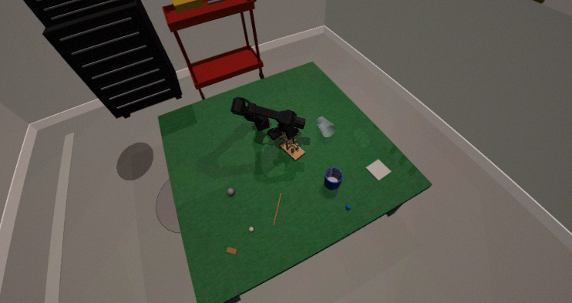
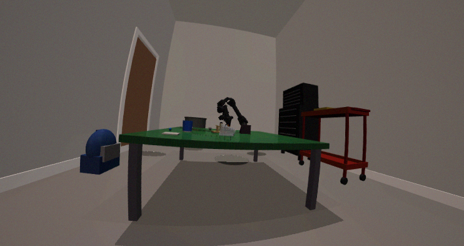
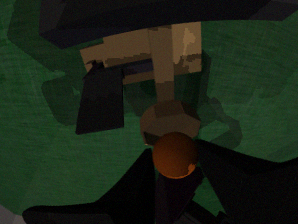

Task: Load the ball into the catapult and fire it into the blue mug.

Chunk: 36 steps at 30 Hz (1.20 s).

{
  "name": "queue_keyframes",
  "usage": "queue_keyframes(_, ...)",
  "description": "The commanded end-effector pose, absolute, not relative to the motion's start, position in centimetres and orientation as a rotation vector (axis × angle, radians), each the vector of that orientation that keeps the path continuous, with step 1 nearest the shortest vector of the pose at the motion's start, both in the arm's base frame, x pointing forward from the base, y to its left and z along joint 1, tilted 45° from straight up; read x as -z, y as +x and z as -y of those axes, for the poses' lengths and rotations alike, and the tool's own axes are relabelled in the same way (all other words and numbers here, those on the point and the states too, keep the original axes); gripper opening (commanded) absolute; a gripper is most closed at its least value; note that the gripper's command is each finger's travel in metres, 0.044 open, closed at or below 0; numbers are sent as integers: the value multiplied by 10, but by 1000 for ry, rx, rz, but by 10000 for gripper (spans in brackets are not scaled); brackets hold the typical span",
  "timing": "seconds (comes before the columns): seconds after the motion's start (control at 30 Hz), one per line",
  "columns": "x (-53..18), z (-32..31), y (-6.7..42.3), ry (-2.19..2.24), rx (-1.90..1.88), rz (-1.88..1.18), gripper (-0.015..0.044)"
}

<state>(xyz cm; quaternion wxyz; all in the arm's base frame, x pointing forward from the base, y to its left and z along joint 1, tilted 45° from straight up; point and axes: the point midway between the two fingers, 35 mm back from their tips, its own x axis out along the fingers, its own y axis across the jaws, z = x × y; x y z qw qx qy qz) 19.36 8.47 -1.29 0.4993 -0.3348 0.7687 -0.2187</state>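
My gripper (image 3: 173, 149) is shut on the orange ball (image 3: 175, 155), which sits between the fingertips. In the wrist view the ball overlaps the near edge of the cup at the end of the catapult's arm; whether it touches the cup I cannot tell. The wooden catapult (image 1: 295, 153) (image 3: 163, 65) stands on the table, partly hidden under the gripper in the top view. Its cup (image 3: 169, 120) points toward my gripper. The blue mug (image 1: 333, 179) (image 2: 187, 125) stands upright, beyond the catapult's far end from the gripper.
A clear ribbed cup (image 1: 325, 127) lies near the catapult. A white square (image 1: 378, 170) and a blue ball (image 1: 348, 207) are near the mug. A thin stick (image 1: 277, 210), a grey ball (image 1: 230, 191), a white ball (image 1: 251, 229) and an orange-brown block (image 1: 231, 250) lie on the green table (image 1: 320, 228).
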Motion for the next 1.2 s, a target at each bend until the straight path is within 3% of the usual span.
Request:
queue_keyframes(0.0,12,-85,194,-808,530,-1860,105)
queue_keyframes(0.2,11,-87,194,-806,526,-1857,262)
queue_keyframes(0.43,-62,-154,186,-723,372,-1754,440)
queue_keyframes(0.63,-53,-161,203,-746,326,-1720,440)
queue_keyframes(1.17,-53,-251,369,-852,10,-1285,440)
